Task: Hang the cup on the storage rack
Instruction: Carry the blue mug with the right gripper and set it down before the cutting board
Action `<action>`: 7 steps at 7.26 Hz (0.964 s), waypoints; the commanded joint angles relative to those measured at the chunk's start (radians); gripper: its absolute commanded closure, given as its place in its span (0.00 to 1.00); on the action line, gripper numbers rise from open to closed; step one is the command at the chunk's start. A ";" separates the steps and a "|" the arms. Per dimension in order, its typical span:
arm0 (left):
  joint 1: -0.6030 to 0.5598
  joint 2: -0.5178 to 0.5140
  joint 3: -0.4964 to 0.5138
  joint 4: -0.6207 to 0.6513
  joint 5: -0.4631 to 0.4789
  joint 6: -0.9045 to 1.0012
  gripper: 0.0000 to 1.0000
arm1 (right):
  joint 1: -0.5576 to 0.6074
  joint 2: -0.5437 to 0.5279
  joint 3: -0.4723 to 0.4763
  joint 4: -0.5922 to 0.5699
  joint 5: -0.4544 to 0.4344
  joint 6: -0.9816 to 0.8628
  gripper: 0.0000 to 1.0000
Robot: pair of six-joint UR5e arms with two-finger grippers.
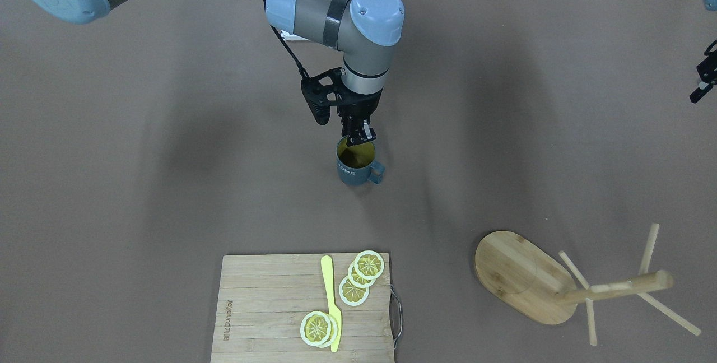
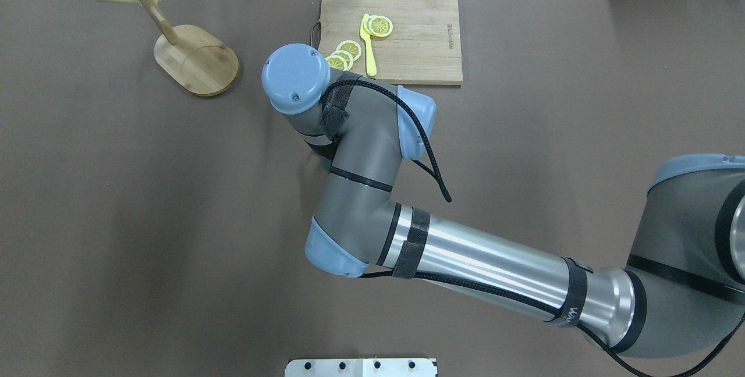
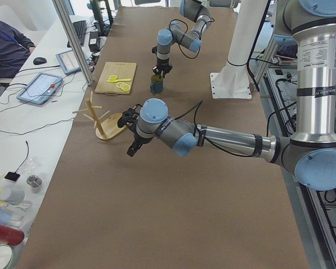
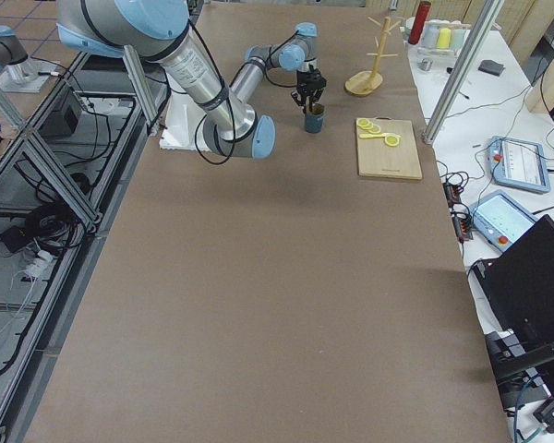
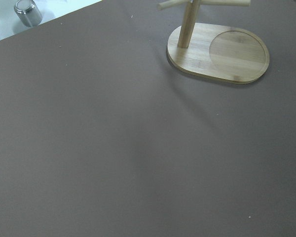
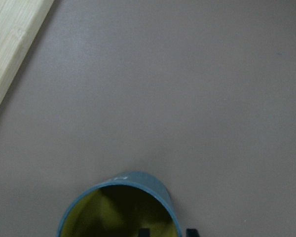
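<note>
The slate-blue cup [image 1: 354,168] stands upright mid-table, yellow inside, its handle toward the front view's right. My right gripper [image 1: 360,138] hangs over its rim. In the right wrist view one fingertip [image 6: 144,232] is inside the cup [image 6: 138,185] and the other is just outside the wall, with a gap left inside. The arm hides the cup in the overhead view. The bamboo storage rack [image 1: 521,276] stands upright at the table's left far corner [image 2: 198,60]. My left gripper [image 1: 703,85] hovers near the rack [image 5: 222,54]; I cannot tell if it is open or shut.
A wooden cutting board [image 1: 263,307] with lemon slices [image 1: 358,276] and a yellow knife [image 1: 331,301] lies at the far edge, beyond the cup. A small metal tin [image 5: 28,11] sits off the mat past the rack.
</note>
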 commanded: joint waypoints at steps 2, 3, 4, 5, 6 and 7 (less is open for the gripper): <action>0.002 -0.007 -0.013 -0.018 -0.002 -0.062 0.01 | 0.072 -0.001 0.039 -0.005 0.011 -0.111 0.00; 0.009 -0.013 -0.005 -0.128 -0.002 -0.102 0.01 | 0.112 -0.028 0.103 -0.008 0.017 -0.163 0.00; 0.040 -0.021 -0.007 -0.188 -0.002 -0.101 0.01 | 0.152 -0.082 0.188 -0.017 0.045 -0.265 0.00; 0.075 -0.035 -0.008 -0.224 -0.002 -0.104 0.01 | 0.187 -0.167 0.272 -0.020 0.060 -0.363 0.00; 0.087 -0.035 -0.007 -0.273 0.001 -0.106 0.01 | 0.241 -0.303 0.394 -0.020 0.097 -0.516 0.00; 0.112 -0.042 -0.005 -0.305 0.001 -0.116 0.00 | 0.320 -0.426 0.482 -0.019 0.144 -0.703 0.00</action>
